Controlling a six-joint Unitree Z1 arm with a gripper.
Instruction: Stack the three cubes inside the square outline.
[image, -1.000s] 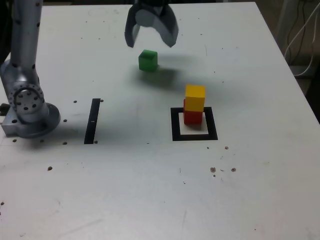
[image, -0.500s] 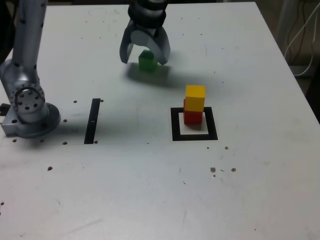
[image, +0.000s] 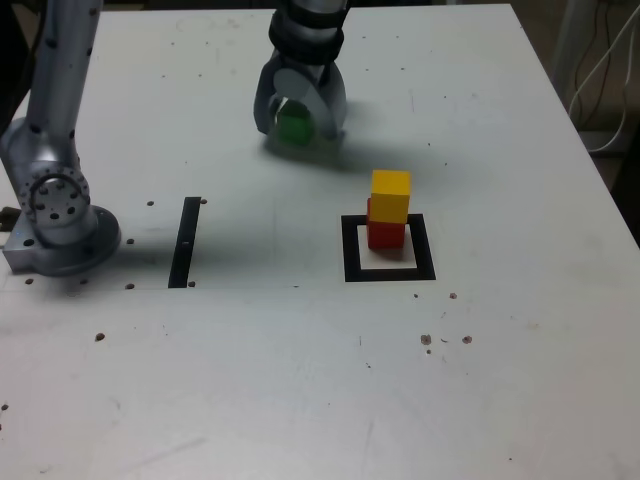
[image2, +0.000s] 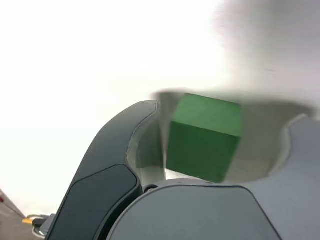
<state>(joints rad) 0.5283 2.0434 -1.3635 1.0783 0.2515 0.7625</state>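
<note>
In the exterior view, the gripper (image: 299, 122) stands on the table (image: 300, 380) with its jaws either side of the green cube (image: 294, 124); whether they pinch it cannot be told. Rightward, the yellow cube (image: 390, 195) tops the red cube (image: 385, 234) in the square outline (image: 390, 270).

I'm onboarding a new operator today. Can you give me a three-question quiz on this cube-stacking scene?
1. True or false: the small yellow cube sits on top of the small red cube.
2. Which cube lies between the jaws of the gripper? A red, B yellow, C green.
3. Fill in: the two-cube stack stands inside the black ____ outline on the white table.

Key: 1 true. 2 C, the small green cube. 3 square.
</note>
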